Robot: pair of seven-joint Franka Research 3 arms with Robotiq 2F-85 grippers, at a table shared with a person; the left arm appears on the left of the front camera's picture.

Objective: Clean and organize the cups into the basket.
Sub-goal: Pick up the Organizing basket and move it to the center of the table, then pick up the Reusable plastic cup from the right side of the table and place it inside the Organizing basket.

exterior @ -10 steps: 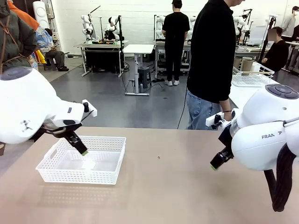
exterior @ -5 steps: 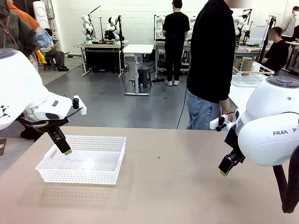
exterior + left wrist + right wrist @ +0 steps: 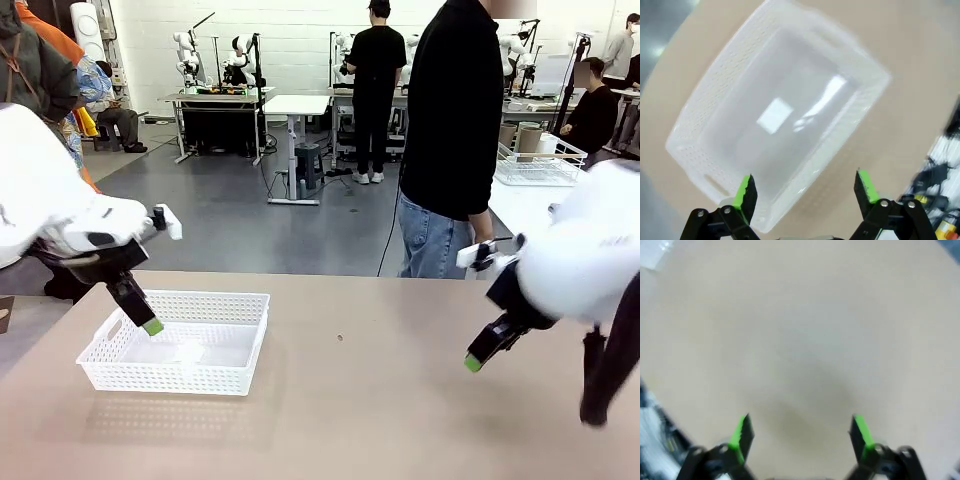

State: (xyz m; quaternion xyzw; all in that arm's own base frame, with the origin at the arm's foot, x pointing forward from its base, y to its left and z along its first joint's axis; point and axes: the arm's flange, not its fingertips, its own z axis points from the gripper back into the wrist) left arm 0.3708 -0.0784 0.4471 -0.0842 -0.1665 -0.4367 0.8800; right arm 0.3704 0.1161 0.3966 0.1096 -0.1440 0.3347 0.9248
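The white lattice-mesh basket [image 3: 170, 376] sits on the tan bench [image 3: 380, 410] at the robot's left, long side facing the camera, with a handle cutout at each short end. In the left wrist view the basket [image 3: 710, 90] lies diagonally across the picture, and its glossy floor mirrors a patch of overhead light.

The left tool [image 3: 150, 323] points down and to the right over the left end of the basket. From its own wrist camera the left tool [image 3: 805, 187] is spread wide – one green pad [image 3: 745, 189] stands over the corner by the handle cutout, the other over bare bench just outside the long wall. It pinches nothing and looks to be above the rim rather than on it, though the gap cannot be judged.

The right tool [image 3: 474, 361] hangs over open bench at the robot's right, well apart from the basket, tilted down and to the left; the arm behind it is smeared with blur. In the right wrist view the right tool [image 3: 801, 430] is likewise spread, with plain bench [image 3: 800, 330] between its green pads [image 3: 740, 432].

A person [image 3: 455, 120] in a black top and jeans stands at the far side of the bench, right of centre. Farther right, on a white side table, sits a white wire basket [image 3: 540, 168] with a few upright brownish and pale things by it – too small to name
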